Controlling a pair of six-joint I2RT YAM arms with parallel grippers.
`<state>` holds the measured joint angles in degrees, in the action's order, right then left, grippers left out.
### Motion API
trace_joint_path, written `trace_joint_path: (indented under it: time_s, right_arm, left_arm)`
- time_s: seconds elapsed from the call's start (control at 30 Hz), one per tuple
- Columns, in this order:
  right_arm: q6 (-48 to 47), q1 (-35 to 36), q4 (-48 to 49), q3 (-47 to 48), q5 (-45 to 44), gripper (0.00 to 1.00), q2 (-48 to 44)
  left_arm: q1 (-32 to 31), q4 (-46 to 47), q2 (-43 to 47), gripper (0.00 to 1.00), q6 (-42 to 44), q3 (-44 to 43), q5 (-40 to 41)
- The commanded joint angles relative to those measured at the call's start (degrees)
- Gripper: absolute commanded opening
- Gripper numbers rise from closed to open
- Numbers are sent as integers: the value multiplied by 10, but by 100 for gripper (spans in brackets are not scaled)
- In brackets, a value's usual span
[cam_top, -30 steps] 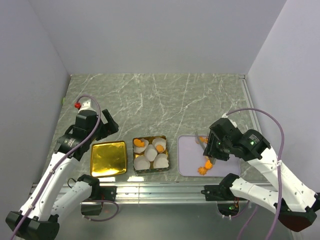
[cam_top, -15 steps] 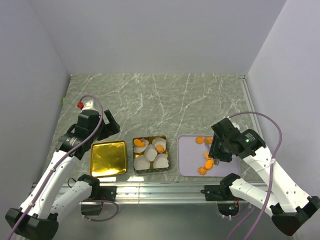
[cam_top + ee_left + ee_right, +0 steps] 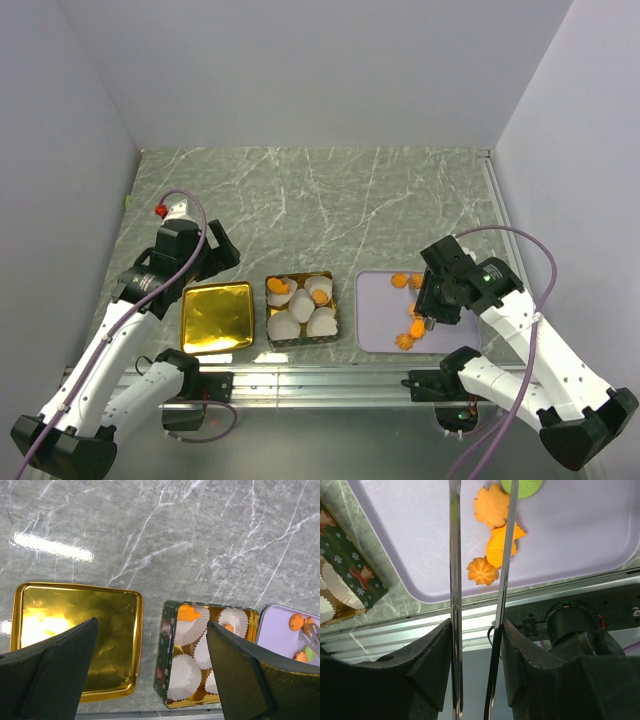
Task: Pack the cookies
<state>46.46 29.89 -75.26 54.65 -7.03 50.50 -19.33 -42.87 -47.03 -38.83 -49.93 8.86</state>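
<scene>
My right gripper (image 3: 424,318) hangs near-vertical over the flat lavender plastic tray (image 3: 410,525), holding metal tongs, their thin arms narrowly parted; the small orange cookies (image 3: 482,571) lie on the tray right beneath, one round ridged one framed in the gap, so no axis to match; the left gripper (image 3: 151,625), spread wide, hovers by the green patterned tin (image 3: 165,655), well apart.

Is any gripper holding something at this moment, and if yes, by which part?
The right gripper holds metal tongs between its fingers. The left gripper is open and empty; the right gripper is part closed on the tongs above the tray, where the cookies lie loose.
</scene>
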Motion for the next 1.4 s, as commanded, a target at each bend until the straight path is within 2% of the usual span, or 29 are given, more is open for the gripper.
trace_joint_path:
  time_s: [0.0, 0.43, 0.7, 1.1, 1.37]
  right_arm:
    - [-11, -10, 34, -6, 7, 48, 7]
    - [-37, -34, 43, 7, 11, 48, 40]
    - [-44, -42, 57, 4, 39, 36, 52]
    - [-54, -44, -11, 155, 25, 33, 76]
    - [-60, -40, -9, 214, 106, 31, 78]
  left_arm:
    - [-3, 7, 6, 96, -4, -5, -3]
    - [-2, 7, 16, 95, -7, -3, 4]
    - [10, 11, 23, 95, -2, -3, -3]
    - [32, 18, 29, 95, 4, 0, -17]
    - [32, 17, 27, 95, 2, -1, -16]
